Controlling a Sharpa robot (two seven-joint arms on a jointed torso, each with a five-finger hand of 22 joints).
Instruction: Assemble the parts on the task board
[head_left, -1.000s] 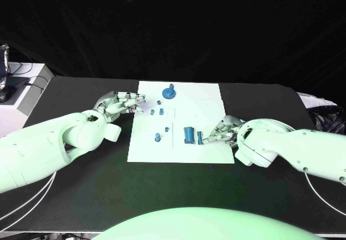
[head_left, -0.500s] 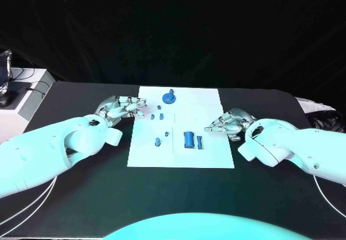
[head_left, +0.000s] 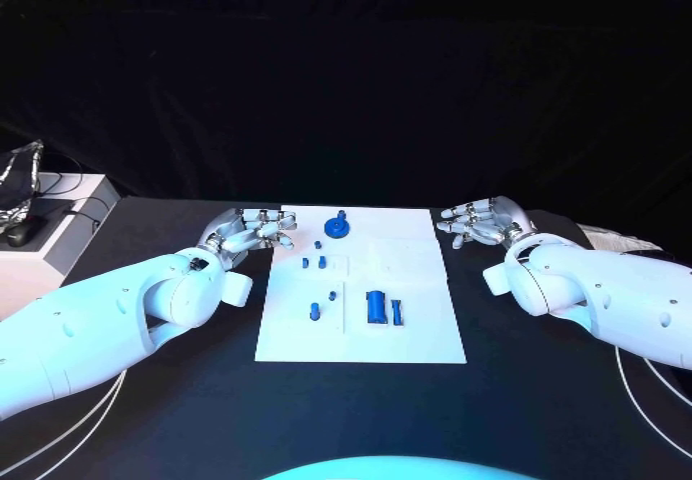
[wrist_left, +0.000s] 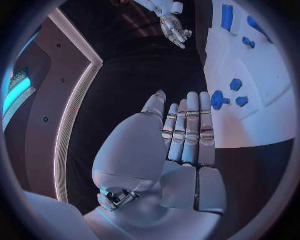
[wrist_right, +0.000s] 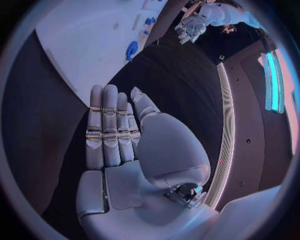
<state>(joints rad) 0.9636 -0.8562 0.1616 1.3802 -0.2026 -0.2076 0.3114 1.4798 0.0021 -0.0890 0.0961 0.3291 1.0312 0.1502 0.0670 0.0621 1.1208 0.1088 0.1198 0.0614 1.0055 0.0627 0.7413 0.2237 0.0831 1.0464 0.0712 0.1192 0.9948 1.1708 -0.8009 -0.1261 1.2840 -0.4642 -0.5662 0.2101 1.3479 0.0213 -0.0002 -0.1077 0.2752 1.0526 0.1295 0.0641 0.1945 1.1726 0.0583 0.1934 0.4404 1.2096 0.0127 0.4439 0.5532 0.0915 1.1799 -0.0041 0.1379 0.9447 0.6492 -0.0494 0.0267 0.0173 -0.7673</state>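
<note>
The white task board (head_left: 418, 330) lies in the middle of the black table. On it are a round blue part (head_left: 336, 227) at the far end, a few small blue parts (head_left: 313, 263) and a short blue cylinder (head_left: 376, 306) with a thin piece (head_left: 397, 311) beside it. My left hand (head_left: 253, 228) hovers off the board's far left edge, fingers straight, holding nothing. My right hand (head_left: 483, 218) is off the far right corner, also empty. In the left wrist view my left hand (wrist_left: 184, 132) is flat beside the board (wrist_left: 262, 125). My right hand (wrist_right: 112, 130) is flat too in the right wrist view.
A white box (head_left: 51, 215) with dark cables stands at the table's far left corner. Black table surface (head_left: 361, 410) lies in front of the board. The right wrist view shows the board (wrist_right: 87, 45) with a blue part (wrist_right: 132, 50) on it.
My right hand has drawn back from beside the blue cylinder to the board's far right corner, empty. The left hand has stayed by the far left edge. The camera has shifted.
</note>
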